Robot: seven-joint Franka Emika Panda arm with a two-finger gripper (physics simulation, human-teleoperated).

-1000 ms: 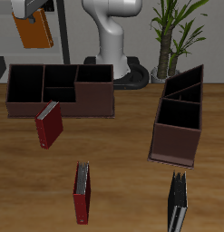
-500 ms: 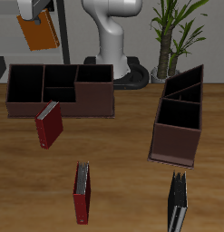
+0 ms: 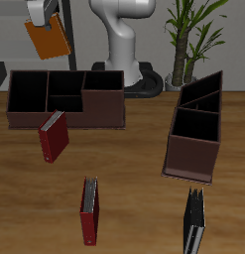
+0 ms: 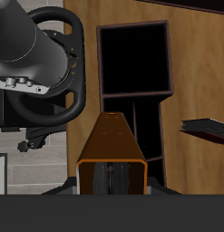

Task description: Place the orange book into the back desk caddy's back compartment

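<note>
The pincer (image 3: 45, 14) is high up in the air and holds the orange book (image 3: 47, 40) tight between its fingers. The book hangs tilted, above and a little behind the back desk caddy (image 3: 66, 97). It does not touch the caddy or the tabletop (image 3: 134, 189).

The outside view shows the whole scene. The back desk caddy is a long, low, brown box with black cells inside. A dark-red book (image 3: 54, 136) stands a little in front of it. Another dark-red book (image 3: 89, 210) lies nearer the table's front edge. A black book (image 3: 194, 225) stands near that edge too. A second brown caddy (image 3: 196, 127) sits well apart from the first one and looks narrow and tall. Behind it all are the robot's white base (image 3: 122, 45) and a green plant (image 3: 188, 35).

The wrist view shows other things. It looks straight down along the orange book (image 4: 113, 149), so its long orange cover looks close and big. Under the book lie the caddy's black cells (image 4: 133, 59), seen from above. The book is over the caddy's wall and a small middle cell. A dark round robot base (image 4: 45, 59) shows beside the caddy. Only the tips of the pincer show at the book's end.
</note>
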